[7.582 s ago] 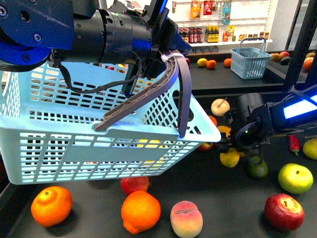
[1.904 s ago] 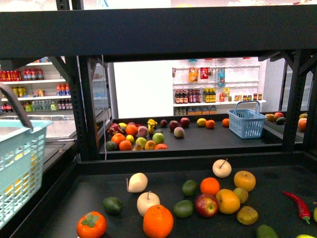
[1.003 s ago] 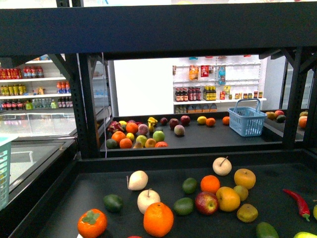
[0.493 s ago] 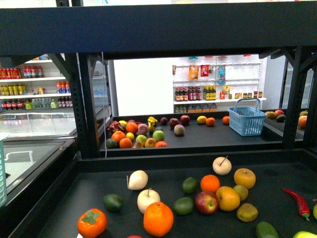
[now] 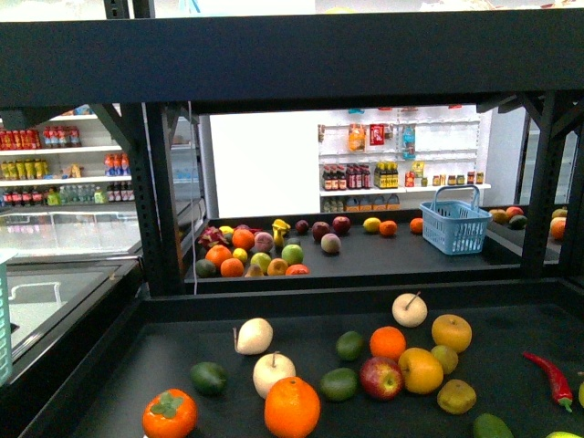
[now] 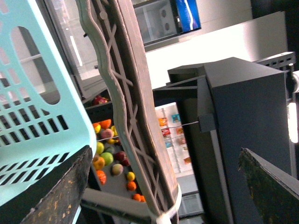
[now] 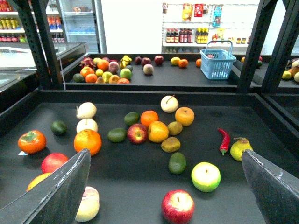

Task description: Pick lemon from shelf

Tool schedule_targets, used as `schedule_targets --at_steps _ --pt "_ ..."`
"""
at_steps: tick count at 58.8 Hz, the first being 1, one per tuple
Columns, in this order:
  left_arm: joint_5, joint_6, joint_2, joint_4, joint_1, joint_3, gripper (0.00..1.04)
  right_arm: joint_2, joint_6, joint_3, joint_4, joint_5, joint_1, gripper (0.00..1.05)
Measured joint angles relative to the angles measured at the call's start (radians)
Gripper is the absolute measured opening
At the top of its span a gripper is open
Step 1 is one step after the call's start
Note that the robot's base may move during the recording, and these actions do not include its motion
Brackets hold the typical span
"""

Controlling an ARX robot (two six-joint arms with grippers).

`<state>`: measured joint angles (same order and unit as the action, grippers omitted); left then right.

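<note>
The black tiered shelf [image 5: 347, 297] holds scattered fruit on its dark trays. Two yellow-orange round fruits [image 5: 421, 370] lie mid-tray, also in the right wrist view [image 7: 158, 131]; I cannot tell whether either is a lemon. A small yellow fruit [image 5: 371, 224] lies on the far tray. My right gripper [image 7: 164, 151] is open and empty above the near tray. My left gripper [image 6: 164, 149] is open, with the grey handle [image 6: 135, 116] of a light-blue basket [image 6: 37, 116] passing between its fingers. Neither gripper shows in the front view.
Near tray: orange [image 5: 292, 407], persimmon [image 5: 169, 413], red apple [image 5: 380, 377], green avocados [image 5: 338, 383], red chilli [image 5: 550, 376]. A blue basket [image 5: 454, 220] stands on the far tray. Black uprights [image 5: 155, 196] and an upper tray [image 5: 292, 55] frame the opening. A basket sliver [image 5: 4, 319] shows at left.
The light-blue basket has slid left, almost out of the front view. Earlier it and both arms filled that view close to the fruit; now the view is tilted higher.
</note>
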<state>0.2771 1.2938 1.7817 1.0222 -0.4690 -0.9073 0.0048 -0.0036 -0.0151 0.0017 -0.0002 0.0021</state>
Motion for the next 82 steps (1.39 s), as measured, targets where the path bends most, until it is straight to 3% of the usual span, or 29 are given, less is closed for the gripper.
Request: schedule_targets --at_steps 16,23,31,33,36,43,48,59,67,73,82 --pt "-0.195 -0.465 -0.519 -0.544 0.156 0.207 0.97 0.0 0.0 0.0 0.0 0.0 0.0 0.97" --pt "-0.334 -0.636 -0.741 -0.72 0.303 0.265 0.97 0.0 0.0 0.0 0.0 0.0 0.0 0.97" --pt "-0.503 -0.77 -0.922 -0.801 0.511 0.33 0.97 0.0 0.0 0.0 0.0 0.0 0.0 0.97" --pt "-0.467 -0.846 -0.972 -0.777 0.563 0.368 0.9 0.0 0.0 0.0 0.0 0.0 0.0 0.97" --pt "-0.495 -0.972 -1.041 -0.773 0.637 0.422 0.82 0.0 0.0 0.0 0.0 0.0 0.0 0.97" --pt "-0.71 -1.209 -1.251 -0.796 0.875 0.608 0.55 0.0 0.0 0.0 0.0 0.0 0.0 0.97" --pt "-0.776 -1.251 -1.342 -0.788 0.965 0.7 0.39 0.0 0.0 0.0 0.0 0.0 0.0 0.97" --pt "-0.64 -1.276 -1.47 -0.841 0.851 0.784 0.03 0.0 0.0 0.0 0.0 0.0 0.0 0.97" --pt "-0.537 -1.28 -1.54 -0.873 0.743 0.813 0.03 0.0 0.0 0.0 0.0 0.0 0.0 0.97" --pt "-0.5 -1.282 -1.662 -0.999 0.71 0.83 0.03 0.0 0.0 0.0 0.0 0.0 0.0 0.97" --pt "-0.431 -1.283 -1.713 -1.014 0.634 0.843 0.03 0.0 0.0 0.0 0.0 0.0 0.0 0.97"
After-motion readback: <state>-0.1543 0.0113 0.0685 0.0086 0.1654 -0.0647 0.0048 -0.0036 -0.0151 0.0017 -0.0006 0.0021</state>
